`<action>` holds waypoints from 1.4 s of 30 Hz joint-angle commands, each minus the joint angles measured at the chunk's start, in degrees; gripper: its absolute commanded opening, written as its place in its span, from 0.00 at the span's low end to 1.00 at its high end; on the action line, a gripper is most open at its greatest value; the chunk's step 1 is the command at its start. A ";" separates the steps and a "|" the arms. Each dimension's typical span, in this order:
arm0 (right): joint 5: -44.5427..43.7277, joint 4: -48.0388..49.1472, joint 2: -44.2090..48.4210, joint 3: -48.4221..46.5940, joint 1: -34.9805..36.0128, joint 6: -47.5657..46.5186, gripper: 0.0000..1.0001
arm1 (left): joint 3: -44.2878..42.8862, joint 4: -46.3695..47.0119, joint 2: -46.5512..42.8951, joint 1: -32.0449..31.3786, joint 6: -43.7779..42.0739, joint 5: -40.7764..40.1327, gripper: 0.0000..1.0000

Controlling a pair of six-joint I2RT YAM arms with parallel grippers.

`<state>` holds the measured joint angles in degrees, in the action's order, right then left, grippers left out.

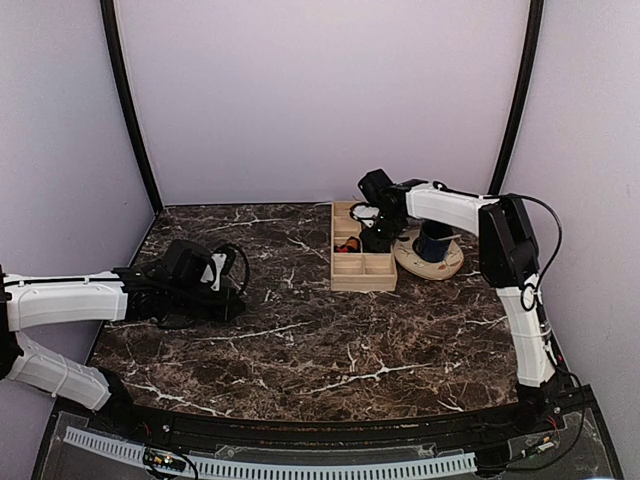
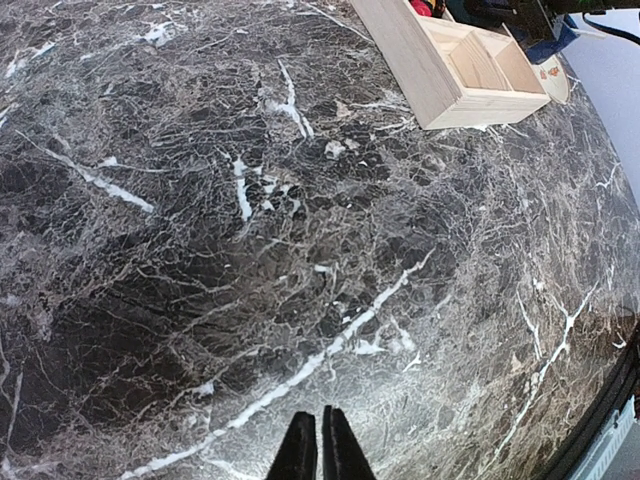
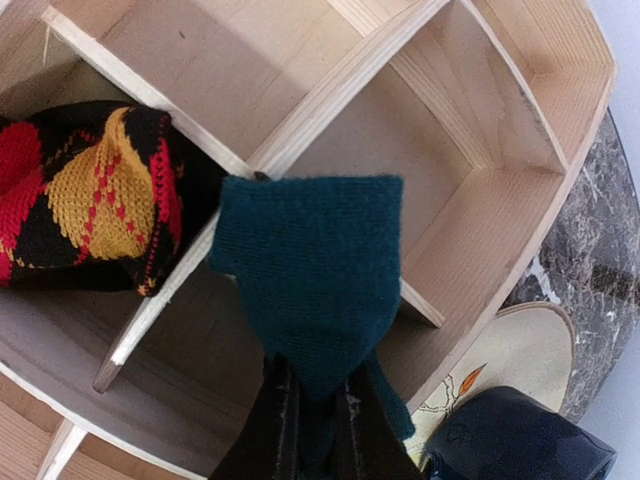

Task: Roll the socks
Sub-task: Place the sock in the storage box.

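Note:
My right gripper (image 3: 315, 425) is shut on the plain teal sock (image 3: 310, 265), which hangs bunched over a divider of the wooden box (image 3: 330, 95). The black sock with red and orange argyle diamonds (image 3: 90, 195) lies rolled up in the compartment to the left. From above, the right gripper (image 1: 373, 228) hovers over the box's far end (image 1: 363, 270), beside a speck of the argyle sock (image 1: 348, 243). My left gripper (image 2: 320, 450) is shut and empty, low over bare marble at the table's left side (image 1: 228, 303).
A dark blue mug (image 1: 435, 240) stands on a cream plate (image 1: 432, 264) just right of the box; both show in the right wrist view, mug (image 3: 520, 445) and plate (image 3: 505, 345). The box corner (image 2: 450, 70) appears far ahead of the left gripper.

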<state>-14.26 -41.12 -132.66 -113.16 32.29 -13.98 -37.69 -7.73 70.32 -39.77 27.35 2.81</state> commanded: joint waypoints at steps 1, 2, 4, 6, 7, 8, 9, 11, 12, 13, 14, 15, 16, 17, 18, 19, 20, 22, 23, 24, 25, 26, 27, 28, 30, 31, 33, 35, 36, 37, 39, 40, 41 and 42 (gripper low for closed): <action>5.64 -6.29 -2.68 -3.08 -1.36 4.01 0.00 | -1.46 1.12 0.05 0.12 -0.90 0.97 0.07; 6.19 -6.78 -2.77 -3.33 -1.59 4.45 0.00 | -1.48 1.10 0.15 0.11 -0.95 1.11 0.07; 7.79 -7.26 -2.87 -3.46 -2.22 5.38 0.00 | -1.59 1.36 0.56 0.12 -0.99 1.36 0.06; 9.88 -7.39 -3.06 -3.43 -2.86 6.34 0.00 | -1.59 1.66 0.84 0.13 -0.90 1.79 0.05; 10.85 -7.58 -3.23 -3.55 -3.13 6.96 0.00 | -1.54 1.73 0.91 0.13 -0.82 1.97 0.05; 11.34 -8.01 -3.54 -3.91 -3.30 7.40 0.00 | -1.51 1.82 0.99 0.11 -0.77 2.06 0.05; 11.92 -8.60 -4.01 -4.38 -3.49 7.83 0.00 | -1.44 1.98 0.96 0.11 -0.73 2.21 0.05; 13.85 -10.04 -4.87 -5.53 -3.95 8.72 0.00 | -1.42 2.17 0.95 0.10 -0.64 2.40 0.04; 14.88 -10.57 -5.16 -5.91 -4.24 9.16 0.00 | -1.42 2.20 0.95 0.13 -0.64 2.46 0.04; 15.78 -11.02 -5.31 -6.05 -4.38 9.53 0.00 | -1.48 2.34 0.95 0.11 -0.68 2.51 0.04; 16.25 -11.46 -5.41 -6.21 -4.49 9.84 0.00 | -1.57 2.26 1.03 0.13 -0.72 2.62 0.04; 16.40 -12.15 -5.58 -6.46 -4.58 10.04 0.00 | -1.67 2.21 1.04 0.07 -0.80 2.70 0.04; 16.56 -12.88 -5.84 -6.76 -4.65 10.17 0.00 | -1.80 2.28 1.04 0.12 -0.85 2.77 0.04; 16.81 -13.66 -6.06 -7.06 -4.73 10.34 0.00 | -1.85 2.24 1.09 0.11 -0.90 2.81 0.04; 17.25 -14.26 -6.23 -7.37 -4.91 10.48 0.00 | -1.93 2.27 1.15 0.13 -0.98 2.93 0.04; 17.71 -14.87 -6.41 -7.65 -5.07 10.67 0.00 | -2.01 2.42 1.13 0.13 -0.99 3.03 0.04; 17.97 -15.34 -6.69 -7.99 -5.19 10.90 0.00 | -2.08 2.55 1.21 0.13 -0.99 3.12 0.04; 18.18 -16.19 -7.40 -8.84 -5.50 11.45 0.00 | -2.02 2.78 1.37 0.13 -0.99 3.48 0.03; 18.87 -16.76 -7.81 -9.40 -5.68 11.72 0.00 | -2.03 2.94 1.39 0.13 -0.87 3.75 0.03; 19.40 -17.43 -8.22 -10.00 -5.79 12.01 0.00 | -2.03 3.10 1.48 0.13 -0.77 3.89 0.03; 19.82 -18.11 -8.83 -10.75 -5.95 12.24 0.00 | -1.96 3.21 1.48 0.11 -0.81 4.14 0.02; 19.92 -18.99 -9.50 -11.72 -6.07 12.42 0.00 | -1.95 3.30 1.53 0.13 -0.81 4.26 0.02; 19.97 -19.81 -10.24 -12.75 -6.16 12.55 0.00 | -1.95 3.25 1.61 0.13 -0.81 4.41 0.02; 19.82 -20.73 -11.02 -13.81 -6.19 12.65 0.00 | -2.02 3.24 1.65 0.13 -0.91 4.47 0.02; 18.84 -22.37 -12.47 -15.75 -6.19 12.74 0.00 | -2.03 3.28 1.72 0.13 -0.98 4.68 0.01; 18.26 -23.15 -13.11 -16.68 -6.19 12.75 0.00 | -2.03 3.25 1.74 0.13 -0.99 4.69 0.01; 16.75 -25.00 -14.47 -18.48 -6.18 12.87 0.00 | -2.12 3.24 1.75 0.13 -1.07 4.65 0.01; 15.14 -25.53 -14.77 -18.54 -6.19 12.92 0.02 | -2.08 3.25 1.82 0.13 -1.16 4.77 0.01; 14.34 -25.59 -14.80 -18.16 -6.15 12.92 0.05 | -2.18 3.29 2.02 0.12 -1.21 4.80 0.00; 13.79 -25.68 -14.76 -17.82 -6.18 12.86 0.09 | -2.21 3.29 2.20 0.07 -1.17 4.99 0.00; 13.68 -25.54 -14.55 -17.04 -6.20 12.73 0.20 | -2.29 3.46 2.64 0.13 -1.04 5.30 0.00; 13.84 -25.21 -14.18 -16.68 -6.19 12.74 0.23 | -2.35 3.57 2.81 0.13 -0.99 5.48 0.00; 13.94 -24.20 -13.69 -16.07 -6.19 12.78 0.26 | -2.38 3.55 2.94 0.12 -0.93 5.60 0.00; 14.00 -23.13 -12.82 -15.38 -6.19 12.95 0.28 | -2.45 3.47 2.97 0.13 -0.90 5.63 0.00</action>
<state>3.66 -60.77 -143.85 -131.98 27.07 -0.95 -38.50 -5.15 72.93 -39.79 27.11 7.35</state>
